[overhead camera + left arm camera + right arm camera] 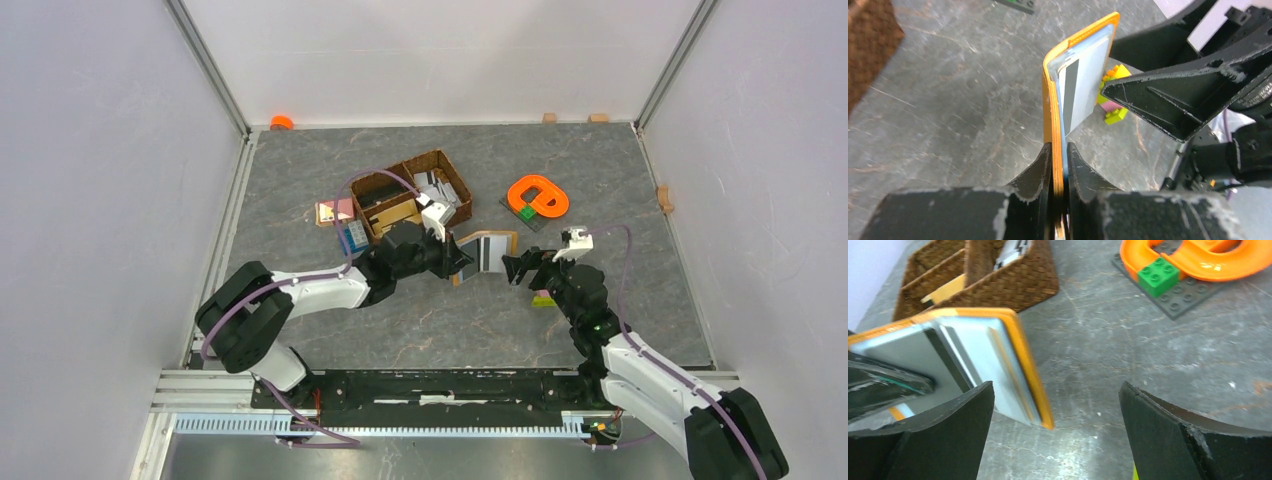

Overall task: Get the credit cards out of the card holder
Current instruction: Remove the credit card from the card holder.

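Card holder [487,250], centre of top view: pinched on edge by left gripper [1059,150], presenting its striped grey card [1083,85] to the right gripper [1057,390], jaws wide, empty, alongside.

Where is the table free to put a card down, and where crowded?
Free: the table's far strip behind the basket and orange ring; the near stretch between left arm and right arm. Crowded: around the basket and card holder.
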